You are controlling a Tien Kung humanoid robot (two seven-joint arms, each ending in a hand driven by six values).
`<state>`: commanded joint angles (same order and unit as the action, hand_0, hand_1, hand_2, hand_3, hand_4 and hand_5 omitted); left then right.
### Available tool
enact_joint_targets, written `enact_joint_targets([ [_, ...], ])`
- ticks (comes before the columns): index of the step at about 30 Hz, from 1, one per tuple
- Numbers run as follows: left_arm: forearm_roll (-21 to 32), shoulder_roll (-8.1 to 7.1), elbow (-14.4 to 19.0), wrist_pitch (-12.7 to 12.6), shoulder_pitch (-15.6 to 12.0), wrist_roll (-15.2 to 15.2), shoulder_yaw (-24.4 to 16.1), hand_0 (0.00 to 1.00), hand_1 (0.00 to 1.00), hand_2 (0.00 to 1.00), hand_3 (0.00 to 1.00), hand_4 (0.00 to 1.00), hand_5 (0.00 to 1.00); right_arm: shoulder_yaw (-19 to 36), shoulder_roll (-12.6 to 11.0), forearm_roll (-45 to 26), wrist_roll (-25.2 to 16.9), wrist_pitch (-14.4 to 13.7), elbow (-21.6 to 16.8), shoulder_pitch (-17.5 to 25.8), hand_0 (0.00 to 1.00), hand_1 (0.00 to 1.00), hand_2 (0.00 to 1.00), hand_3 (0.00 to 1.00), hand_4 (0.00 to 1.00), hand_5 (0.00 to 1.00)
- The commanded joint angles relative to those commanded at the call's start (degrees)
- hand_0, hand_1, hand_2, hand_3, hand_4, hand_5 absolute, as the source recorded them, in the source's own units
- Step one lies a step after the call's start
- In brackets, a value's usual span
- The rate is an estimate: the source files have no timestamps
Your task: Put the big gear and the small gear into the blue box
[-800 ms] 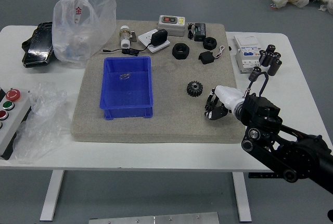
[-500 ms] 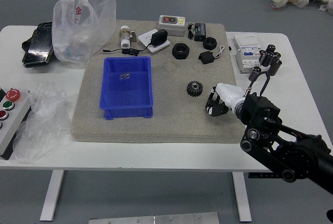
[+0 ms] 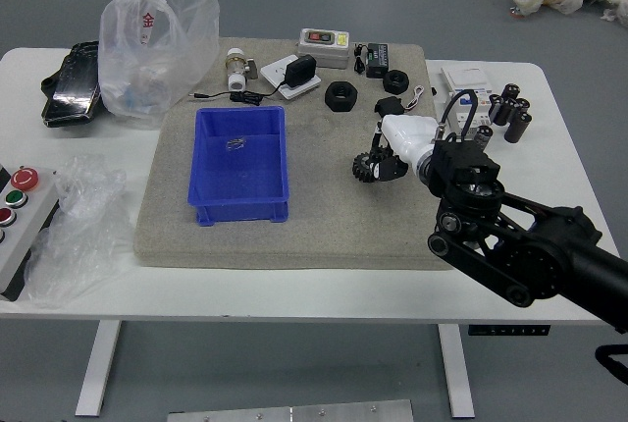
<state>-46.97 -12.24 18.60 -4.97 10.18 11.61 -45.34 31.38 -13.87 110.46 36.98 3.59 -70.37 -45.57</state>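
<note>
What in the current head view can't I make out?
- Gear: partly covered by the right hand; whether it is gripped can't be told.
- Small item in the blue box: too small to identify.
- Black part at the right edge: cut off.
- Left hand: out of view.

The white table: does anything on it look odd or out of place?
Nothing looks spilled or broken. The crumpled clear plastic beside the button box looks like stray packaging, and a small metallic object, too small to identify, lies in the blue box.
</note>
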Motion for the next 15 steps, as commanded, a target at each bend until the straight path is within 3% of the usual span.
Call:
enact_joint_targets([
  [7,-1.22,-0.39,0.24,0.05,-0.18,0.93,-1.16,0.645,0.549,0.547,0.652,0.654,0.303,-4.88,2.83,-1.71,-0.47,-0.24,3.38,-8.87,0.195,0.352,0.302,0.557,0.377,0.002],
  [9,-1.39,-0.40,0.28,0.08,-0.15,1.07,-1.31,0.645,0.549,0.547,0.652,0.654,0.303,-5.67,3.55,-2.78,-2.09,-0.76,4.43,-10.93,0.195,0.352,0.302,0.557,0.377,0.002],
  [10,-1.44,-0.39,0.30,0.09,-0.13,1.13,-1.36,0.645,0.550,0.547,0.653,0.655,0.304,-5.99,3.90,-3.20,-3.15,-1.16,4.93,-11.77,0.203,0.346,0.306,0.582,0.321,0.002],
  [15,-1.68,-0.29,0.37,0.13,-0.04,1.35,-1.58,0.645,0.550,0.547,0.653,0.655,0.304,-6.28,4.89,-4.88,-8.64,-4.68,5.52,-13.31,0.203,0.346,0.306,0.582,0.321,0.002],
])
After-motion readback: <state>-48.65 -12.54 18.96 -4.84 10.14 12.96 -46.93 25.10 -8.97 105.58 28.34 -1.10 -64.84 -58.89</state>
